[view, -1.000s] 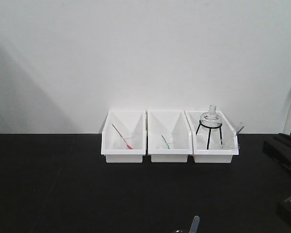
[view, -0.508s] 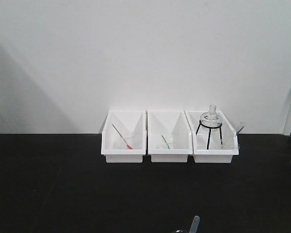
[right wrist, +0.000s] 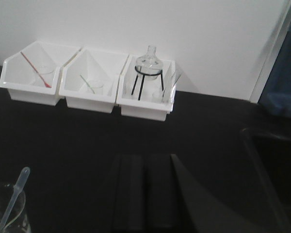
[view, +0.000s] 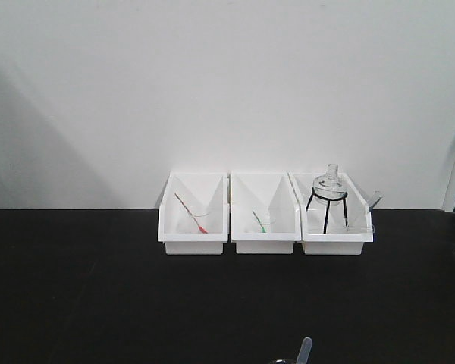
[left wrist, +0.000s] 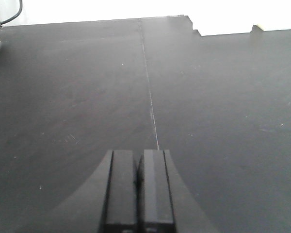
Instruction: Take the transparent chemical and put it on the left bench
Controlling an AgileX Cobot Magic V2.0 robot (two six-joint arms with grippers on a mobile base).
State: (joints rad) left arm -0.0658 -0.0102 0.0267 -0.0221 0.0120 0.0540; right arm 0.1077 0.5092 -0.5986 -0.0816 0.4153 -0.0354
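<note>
A: Right wrist-mounted view first. Nearest thing, bottom centre: right gripper [right wrist: 144, 194], jaws pressed together, nothing between them.

B: The task item?

A: One transparent chemical [right wrist: 14, 194], lower left corner, a clear pipette leaning in one clear beaker [right wrist: 5, 211], bulb end up. It's well apart from the gripper. Front view catches just its bulb [view: 305, 349] at the bottom edge, right of centre.

B: Left arm?

A: Left wrist view: left gripper [left wrist: 139, 191] at bottom centre, jaws closed flat against each other, holding nothing. Below it only the left bench [left wrist: 208, 97], matte black top with one thin seam line running up the frame. One cable [left wrist: 9, 14] in the upper left corner.

B: Further back?

A: Three white bins in a row against the white wall [view: 227, 83], mid-frame in the front view. Left bin [view: 192, 236]: one red-tipped pipette [view: 189, 213]. Middle bin [view: 265, 242]: one green-tipped pipette [view: 258, 221]. Right bin [view: 335, 243]: one black tripod stand [view: 326, 206] with one round glass flask [view: 331, 182] sitting on top, plus some clear glassware beside it, too faint to count.

B: Anything at the right edge?

A: Right wrist view shows something blue [right wrist: 283, 87], far right. Can't tell what it is.
</note>
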